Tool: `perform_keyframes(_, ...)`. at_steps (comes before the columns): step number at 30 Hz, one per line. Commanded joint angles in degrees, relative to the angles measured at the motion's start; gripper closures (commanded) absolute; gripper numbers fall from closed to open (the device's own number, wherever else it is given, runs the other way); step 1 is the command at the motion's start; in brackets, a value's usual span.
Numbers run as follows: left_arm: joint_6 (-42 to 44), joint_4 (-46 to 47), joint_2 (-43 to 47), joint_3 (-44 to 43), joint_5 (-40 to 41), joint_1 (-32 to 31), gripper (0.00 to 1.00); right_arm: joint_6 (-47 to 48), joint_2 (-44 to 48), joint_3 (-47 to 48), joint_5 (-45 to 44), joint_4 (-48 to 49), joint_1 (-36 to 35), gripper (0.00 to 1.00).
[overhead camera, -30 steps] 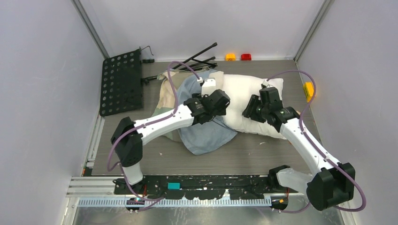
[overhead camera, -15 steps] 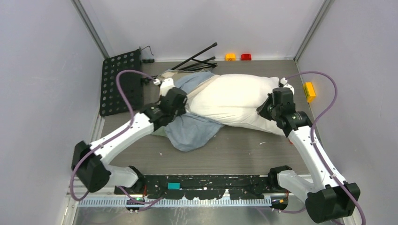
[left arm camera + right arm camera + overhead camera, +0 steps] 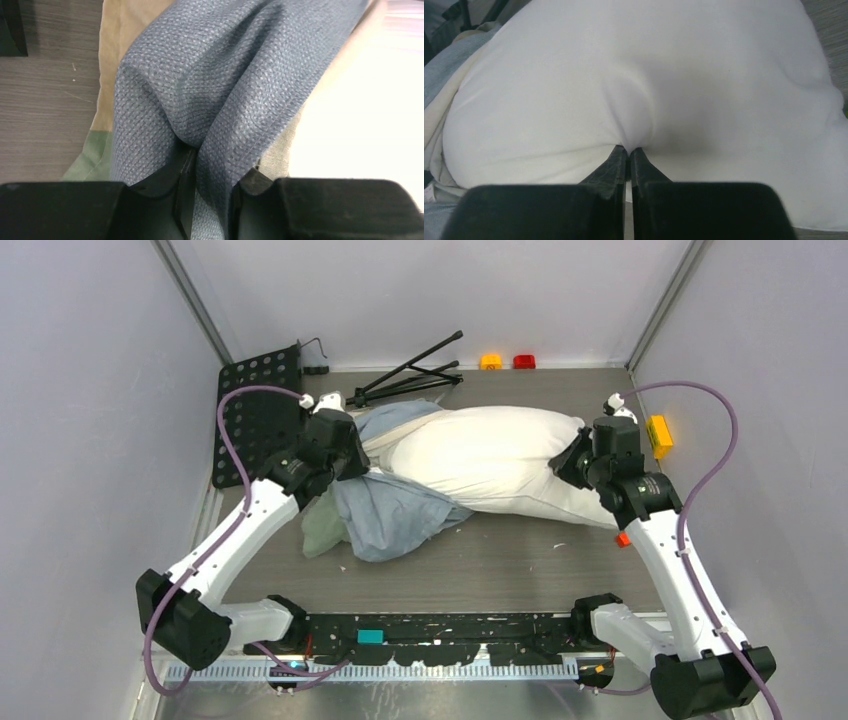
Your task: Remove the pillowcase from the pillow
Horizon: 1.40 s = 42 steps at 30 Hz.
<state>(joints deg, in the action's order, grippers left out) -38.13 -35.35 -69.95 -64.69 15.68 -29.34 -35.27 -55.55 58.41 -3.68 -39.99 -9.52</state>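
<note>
The white pillow (image 3: 490,455) lies across the middle of the table, its left end still inside the pillowcase (image 3: 390,515). The pillowcase is bunched at the left, blue-grey with a green and tan patch by the table. My left gripper (image 3: 350,455) is at that left end, and in the left wrist view it (image 3: 220,170) is shut on a fold of the blue-grey pillowcase (image 3: 225,75), with the pillow (image 3: 360,100) bright at the right. My right gripper (image 3: 572,462) is at the pillow's right end. There it (image 3: 629,149) is shut on a pinch of the white pillow (image 3: 649,75).
A black perforated plate (image 3: 258,420) lies at the back left, and a folded black tripod (image 3: 410,375) behind the pillow. Small orange (image 3: 490,362) and red (image 3: 524,362) blocks sit at the back wall. A yellow block (image 3: 657,435) is at the right edge.
Both grippers closed, the left on the pillowcase, the right on the pillow. The arms then moved apart, left arm leftward and right arm rightward. More white pillow now shows.
</note>
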Motion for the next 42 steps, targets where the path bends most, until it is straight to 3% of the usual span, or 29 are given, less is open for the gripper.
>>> perform_keyframes(1, 8.5, -4.7, 1.5, -3.7, -0.4, 4.5, 0.76, 7.1, 1.0, 6.0, -6.4, -0.3, 3.7, 0.83)
perform_keyframes(3, 12.0, -2.9, 1.6, -4.0, -10.1, 4.6, 0.84, 8.5, 0.6, 6.4, 0.8, -0.1, 3.6, 0.53)
perform_keyframes(5, 14.1, -1.8, 1.8, -4.1, -16.9, 4.6, 0.85, 9.1, 0.3, 6.7, 7.1, -0.1, 3.7, 0.34)
perform_keyframes(8, 13.9, -2.3, 1.9, -4.8, -18.6, 4.6, 0.85, 11.4, 0.5, 7.8, 12.7, -0.4, 3.5, 0.17)
perform_keyframes(9, 14.1, -2.8, 1.7, -5.3, -18.6, 4.6, 0.85, 13.0, 0.4, 8.7, 14.5, -1.5, 3.0, 0.16)
perform_keyframes(11, 14.4, -4.2, 1.1, -6.5, -18.5, 4.6, 0.86, 17.1, 0.1, 12.5, 10.0, -5.9, -2.7, 0.06)
perform_keyframes(14, 14.5, -5.5, -0.2, -7.7, -19.8, 4.6, 0.87, 20.2, 0.5, 15.0, -5.2, -8.6, -17.5, 0.06)
perform_keyframes(18, 14.2, -5.5, -0.6, -7.7, -20.5, 4.6, 0.9, 19.3, -0.5, 11.9, -8.6, -5.7, -26.3, 0.06)
perform_keyframes(26, 15.1, -6.4, 0.6, -8.0, -19.5, 4.6, 0.9, 15.8, -5.9, 4.0, -18.0, -2.8, -33.1, 0.06)
perform_keyframes(32, 15.2, -6.5, 0.6, -8.3, -18.6, 4.6, 0.9, 13.2, -9.3, -4.7, -23.1, 3.3, -33.3, 0.06)
perform_keyframes(36, 15.0, -7.0, 0.6, -8.4, -18.5, 4.6, 0.9, 10.9, -15.7, -3.7, -27.2, 3.5, -33.3, 0.07)
perform_keyframes(39, 15.3, -7.0, 0.7, -8.3, -18.0, 4.6, 0.9, 11.2, -17.9, -2.2, -28.5, 4.9, -33.2, 0.22)
perform_keyframes(42, 15.4, -7.1, 0.5, -8.8, -17.4, 4.6, 0.89, 11.7, -16.9, -1.2, -26.0, 7.1, -33.2, 0.59)
